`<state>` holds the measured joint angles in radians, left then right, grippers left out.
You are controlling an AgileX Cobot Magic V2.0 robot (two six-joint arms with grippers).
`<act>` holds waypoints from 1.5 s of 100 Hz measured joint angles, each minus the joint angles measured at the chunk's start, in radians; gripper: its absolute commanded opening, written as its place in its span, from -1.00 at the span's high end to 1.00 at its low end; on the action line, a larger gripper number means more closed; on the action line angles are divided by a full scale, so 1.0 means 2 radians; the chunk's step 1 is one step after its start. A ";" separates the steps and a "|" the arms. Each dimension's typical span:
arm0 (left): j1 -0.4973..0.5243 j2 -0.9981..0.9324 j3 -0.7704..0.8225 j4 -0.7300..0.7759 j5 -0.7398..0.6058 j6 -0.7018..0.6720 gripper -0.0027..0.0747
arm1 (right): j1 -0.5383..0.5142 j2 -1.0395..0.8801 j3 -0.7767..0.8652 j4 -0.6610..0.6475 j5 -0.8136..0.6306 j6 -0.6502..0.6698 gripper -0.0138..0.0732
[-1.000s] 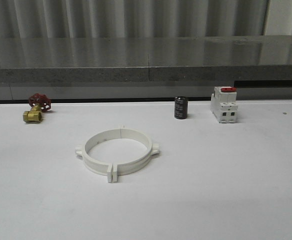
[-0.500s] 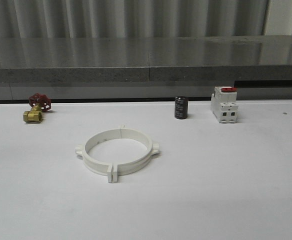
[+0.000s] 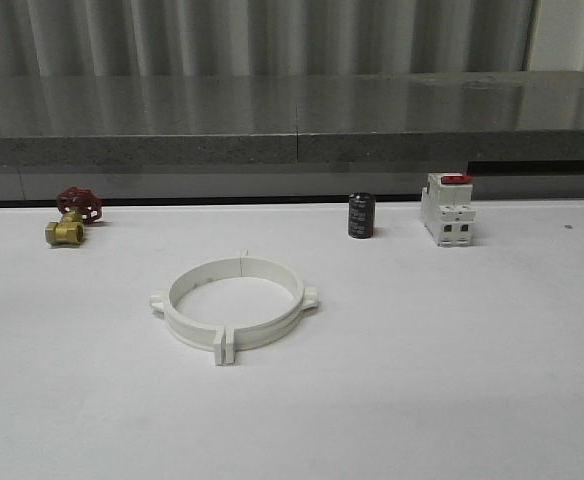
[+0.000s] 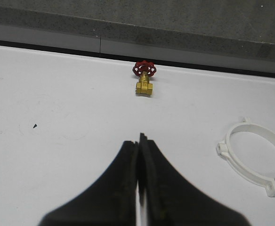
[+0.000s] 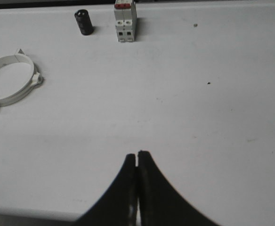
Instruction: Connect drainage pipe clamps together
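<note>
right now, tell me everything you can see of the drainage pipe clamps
The drainage pipe clamps are two white half-ring arcs that look like matte plastic, lying flat on the white table and closed into one wide ring. Their flat end tabs meet in pairs at the near and far seams; the near pair stands out clearly. A small lug sticks out on each side. The ring's middle is open, showing bare table. Nothing touches them but the table; both grippers, seen in the wrist views, are well away.

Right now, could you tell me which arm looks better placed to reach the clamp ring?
Probably the left: the drainage pipe clamps lie left of the table's centre. Both grippers, left and right, are shut.
</note>
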<state>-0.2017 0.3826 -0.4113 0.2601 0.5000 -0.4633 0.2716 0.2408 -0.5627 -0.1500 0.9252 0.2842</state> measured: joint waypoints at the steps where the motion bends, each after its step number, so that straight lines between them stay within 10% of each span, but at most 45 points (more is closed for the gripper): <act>1: 0.000 0.000 0.000 0.000 0.000 0.000 0.98 | -0.001 0.000 0.002 0.000 -0.003 -0.004 0.84; 29: 0.000 0.000 0.000 0.000 0.000 0.000 0.98 | -0.099 -0.055 0.120 0.092 -0.180 -0.142 0.84; 74: 0.000 -0.001 0.000 0.000 0.001 0.000 0.98 | -0.139 -0.126 0.288 0.102 -0.360 -0.156 0.84; 150: 0.000 -0.001 0.000 0.000 0.001 0.000 0.98 | -0.139 -0.126 0.296 0.104 -0.384 -0.157 0.84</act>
<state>-0.2017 0.3807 -0.4113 0.2601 0.5020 -0.4633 -0.0056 -0.0104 0.0287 0.0575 0.1563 -0.0302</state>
